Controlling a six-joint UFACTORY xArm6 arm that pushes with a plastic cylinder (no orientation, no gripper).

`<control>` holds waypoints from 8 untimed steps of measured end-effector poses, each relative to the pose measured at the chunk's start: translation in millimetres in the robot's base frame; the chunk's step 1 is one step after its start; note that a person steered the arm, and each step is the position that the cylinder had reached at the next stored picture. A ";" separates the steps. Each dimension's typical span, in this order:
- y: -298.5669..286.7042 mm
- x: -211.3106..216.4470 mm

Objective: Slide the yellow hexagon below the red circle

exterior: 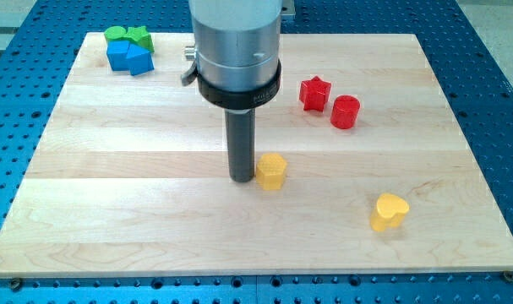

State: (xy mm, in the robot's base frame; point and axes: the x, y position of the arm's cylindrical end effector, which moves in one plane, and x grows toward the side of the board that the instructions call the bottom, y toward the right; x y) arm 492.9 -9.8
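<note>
The yellow hexagon (271, 171) sits near the middle of the wooden board (112, 194). My tip (242, 178) rests on the board right against the hexagon's left side. The red circle (345, 111) stands up and to the right of the hexagon, well apart from it. A red star (315, 93) is just left of the red circle.
A yellow heart (389, 211) lies at the lower right. At the top left corner a blue cube (118, 56), a blue pentagon-like block (140, 60) and two green blocks (128, 35) are clustered. The arm's grey body (237, 46) hides the board's top middle.
</note>
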 end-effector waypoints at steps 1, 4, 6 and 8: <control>33.2 -1.4; 30.2 0.4; 51.8 55.5; 139.2 38.1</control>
State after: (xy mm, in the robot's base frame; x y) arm 531.0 129.4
